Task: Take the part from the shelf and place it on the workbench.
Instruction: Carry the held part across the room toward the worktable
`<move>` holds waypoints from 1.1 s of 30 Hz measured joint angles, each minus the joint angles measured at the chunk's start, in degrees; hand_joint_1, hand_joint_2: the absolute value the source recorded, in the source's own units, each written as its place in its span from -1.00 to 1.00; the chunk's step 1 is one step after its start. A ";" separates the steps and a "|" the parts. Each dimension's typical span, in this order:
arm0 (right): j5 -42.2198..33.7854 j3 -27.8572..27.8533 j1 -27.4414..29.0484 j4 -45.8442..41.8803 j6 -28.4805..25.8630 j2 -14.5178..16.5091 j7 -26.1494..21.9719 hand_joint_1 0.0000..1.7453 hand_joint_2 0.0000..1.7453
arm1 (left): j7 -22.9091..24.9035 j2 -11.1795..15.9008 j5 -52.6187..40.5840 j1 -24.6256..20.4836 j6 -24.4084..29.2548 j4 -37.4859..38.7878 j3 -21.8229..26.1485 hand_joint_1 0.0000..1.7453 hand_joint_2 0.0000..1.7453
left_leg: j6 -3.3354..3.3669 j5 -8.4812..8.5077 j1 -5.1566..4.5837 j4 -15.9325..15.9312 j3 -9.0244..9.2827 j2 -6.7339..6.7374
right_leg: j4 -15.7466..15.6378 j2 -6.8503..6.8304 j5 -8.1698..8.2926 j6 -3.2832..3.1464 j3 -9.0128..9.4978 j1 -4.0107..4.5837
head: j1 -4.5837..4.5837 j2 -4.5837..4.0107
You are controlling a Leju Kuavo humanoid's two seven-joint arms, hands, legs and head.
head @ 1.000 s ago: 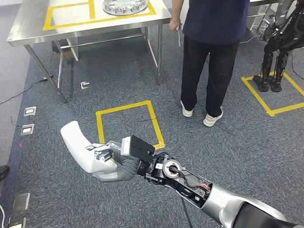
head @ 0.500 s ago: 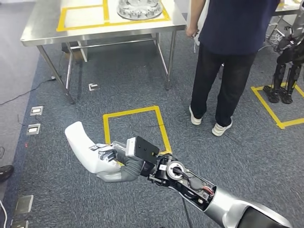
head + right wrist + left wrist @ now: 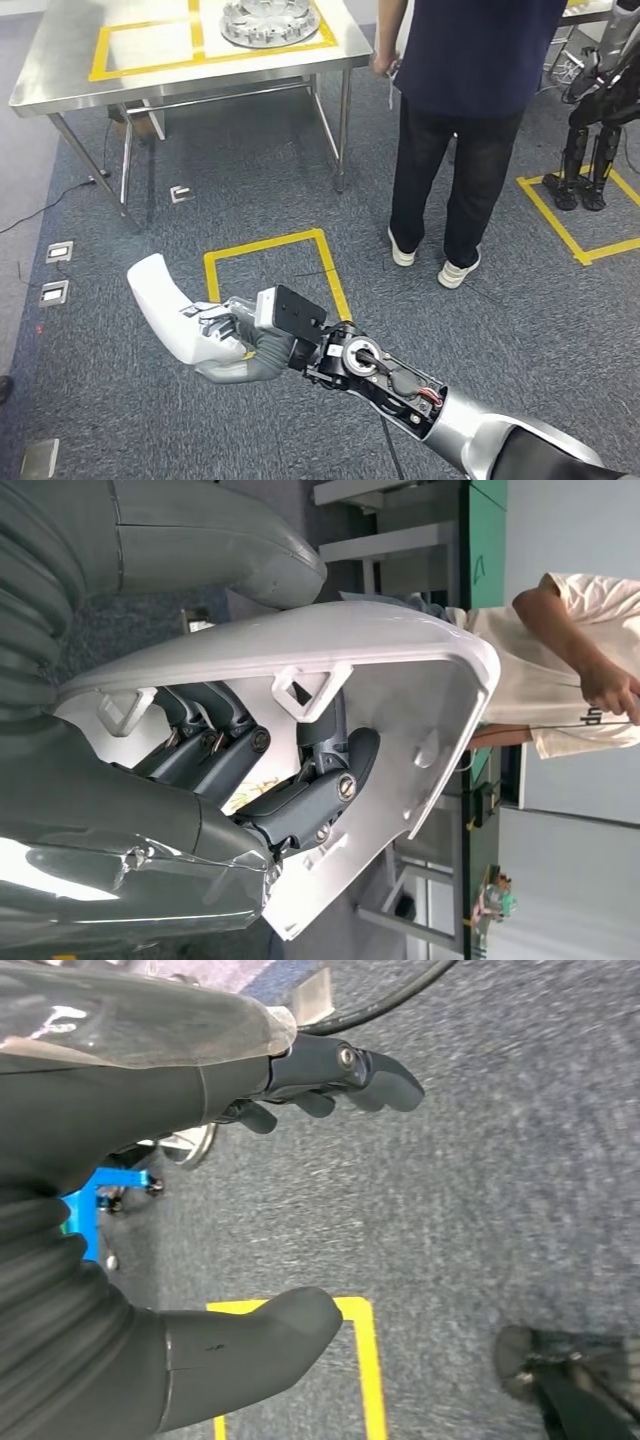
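In the lower middle of the head view the right hand (image 3: 241, 345) holds the white part (image 3: 170, 305), a curved plastic shell that juts toward the left of the frame above the grey carpet (image 3: 249, 170). The fingers are largely hidden behind the part and the black camera block at the wrist, so the grip is hard to read there. The right wrist view is clearer: dark fingers (image 3: 302, 800) curl into the part's (image 3: 392, 680) hollow inner side among its moulded tabs, while the thick grey thumb presses its outer face.

The left hand (image 3: 249, 1210) appears in its own wrist view, thumb and fingers (image 3: 370, 1075) well apart with nothing between them, above carpet and a corner of yellow tape; a dark shape at the lower right of that frame is cut off and too unclear to name.

At the top of the head view stands the steel worktop (image 3: 60, 70), its far side cut off by the frame edge, marked with yellow tape squares. A round grey metal disc (image 3: 268, 20) lies in the right square, only partly in frame. A person (image 3: 453, 130) in dark clothes stands at the upper right, cut off above the torso. A yellow tape square (image 3: 272, 265) on the carpet lies just beyond the held part.
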 joint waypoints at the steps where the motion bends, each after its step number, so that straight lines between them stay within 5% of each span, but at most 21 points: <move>1: 0.00 -0.01 -0.01 0.00 -0.01 0.00 0.00 1.00 1.00 | -0.01 0.01 0.00 -0.08 -0.02 0.00 0.00 -1.00 1.00 | 0.27 0.78 -0.12 -2.50 0.92 0.03 | 0.00 0.01 -0.39 0.37 0.18 0.02 | -0.10 0.00; 6: 0.00 -0.02 0.01 -0.01 0.04 0.00 -0.04 1.00 1.00 | -0.01 -0.02 -0.02 -0.07 -0.10 0.00 0.00 -1.00 1.00 | 2.48 0.57 -0.48 -3.96 2.73 -0.10 | 2.73 -0.10 -1.99 1.97 -0.01 -0.12 | 0.33 0.00; 10: 0.01 -0.01 0.02 0.00 0.02 -0.02 0.02 1.00 1.00 | -0.01 0.04 0.26 -0.08 -0.40 0.00 0.00 -1.00 1.00 | 3.44 -0.72 -0.89 -4.03 4.29 -0.17 | 16.79 -0.22 -7.26 2.41 -8.35 -0.21 | 1.28 0.00; 12: 0.15 0.02 0.12 0.00 0.03 -0.02 0.13 1.00 1.00 | -0.01 0.05 0.58 -0.01 -0.41 0.00 0.00 -1.00 1.00 | 3.51 -1.57 -1.15 -4.01 5.32 -0.30 | 17.76 -0.22 -6.50 2.18 -10.38 -0.16 | 1.65 0.00; 15: 0.28 0.05 0.07 0.01 0.06 -0.01 0.18 1.00 1.00 | -0.02 -0.08 0.88 0.06 -0.40 0.00 0.01 -1.00 1.00 | 3.28 -3.05 -1.39 -4.03 7.34 -0.50 | 6.90 -0.22 0.88 1.08 -7.33 0.32 | 1.95 0.00; 16: 0.29 0.06 0.00 0.02 0.07 0.00 0.19 1.00 1.00 | -0.03 -0.14 0.96 0.03 -0.39 0.00 0.02 -1.00 1.00 | 3.05 -3.45 -1.41 -4.03 7.68 -0.54 | 3.89 -0.19 2.09 0.71 -6.32 0.55 | 1.95 0.00; 21: 0.29 0.11 -0.19 -0.01 0.06 0.29 0.19 1.00 1.00 | -0.08 -0.09 1.03 -0.13 -0.36 0.00 0.04 -1.00 1.00 | 1.79 -4.03 -1.41 -1.91 7.42 -0.37 | 0.45 -0.06 2.60 -0.59 -3.61 0.50 | 1.58 0.00; 26: 0.28 0.15 -0.29 0.02 0.07 0.48 0.20 1.00 1.00 | -0.21 -0.07 0.94 -0.12 -0.37 0.00 0.07 -1.00 1.00 | 0.34 -8.64 -0.65 13.25 -3.30 -0.19 | -0.22 -0.20 1.08 -1.05 -1.22 0.26 | 0.63 0.00; 28: 0.28 0.15 -0.26 0.02 0.06 0.48 0.20 1.00 1.00 | -0.22 -0.01 0.84 0.01 -0.40 0.00 0.07 -1.00 1.00 | 0.02 -6.74 -0.22 11.01 -4.23 -0.15 | -0.22 -0.07 0.06 -0.84 0.04 0.13 | 0.43 0.00; 30: 0.28 0.14 -0.27 0.03 0.05 0.48 0.19 1.00 1.00 | -0.23 0.05 0.73 0.09 -0.43 0.00 0.07 -1.00 1.00 | -0.25 -1.05 0.14 2.94 -2.10 0.00 | -0.16 0.01 -1.16 -0.36 1.45 0.02 | 0.15 0.00; 31: 0.28 0.14 -0.28 0.04 0.04 0.47 0.19 1.00 1.00 | -0.24 0.07 0.69 0.09 -0.45 0.00 0.06 -1.00 1.00 | -0.15 0.44 0.16 -0.21 -1.12 0.16 | -0.09 0.07 -1.76 -0.03 1.97 0.03 | -0.02 0.00; 33: 0.31 0.12 -0.29 0.05 0.04 0.46 0.19 1.00 1.00 | -0.27 0.05 0.66 0.12 -0.49 0.00 0.06 -1.00 1.00 | 0.53 1.39 -0.05 -2.80 -0.22 0.28 | 0.05 0.12 -2.79 0.78 2.57 0.12 | -0.15 0.00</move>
